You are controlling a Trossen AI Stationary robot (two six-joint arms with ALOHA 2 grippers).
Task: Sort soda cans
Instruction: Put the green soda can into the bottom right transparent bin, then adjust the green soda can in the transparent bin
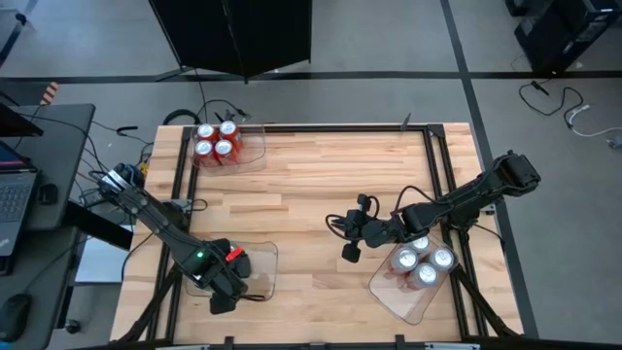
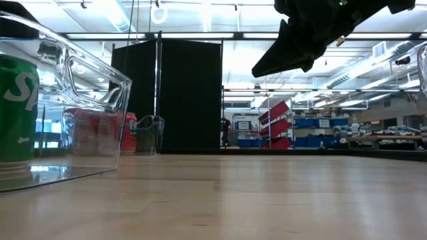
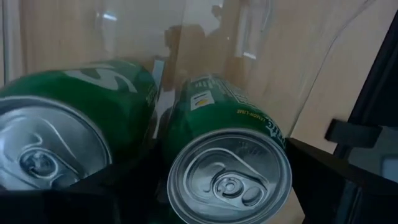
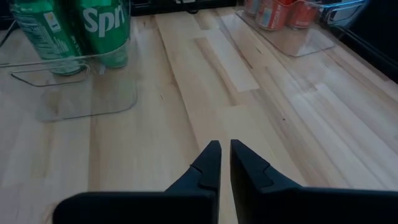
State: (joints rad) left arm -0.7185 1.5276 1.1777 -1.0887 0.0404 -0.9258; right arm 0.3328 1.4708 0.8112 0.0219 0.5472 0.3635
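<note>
Two green soda cans stand upright side by side inside a clear tray (image 1: 260, 264) at the table's near left. My left gripper (image 1: 225, 284) points down over the tray, open around one green can (image 3: 229, 177). The other green can (image 3: 56, 140) is right beside it. Both green cans (image 4: 74, 28) also show in the right wrist view. Several red cans (image 1: 216, 141) fill a tray at the far left, and several silver-white cans (image 1: 421, 261) fill a tray at the near right. My right gripper (image 4: 224, 155) hovers shut over bare wood mid-table. My left gripper comes from above, pointing down, with one finger (image 3: 329, 171) on each side of the green can's wall (image 3: 273, 134) just below its top rim. The can is upright inside the tray. Its base rests on the tray floor.
The middle of the table (image 1: 311, 185) is bare wood between the three trays. Black rails (image 1: 432, 156) run along the table's edges. The right arm (image 2: 300, 40) hangs high in the low view, to the right of a black screen beyond the far edge.
</note>
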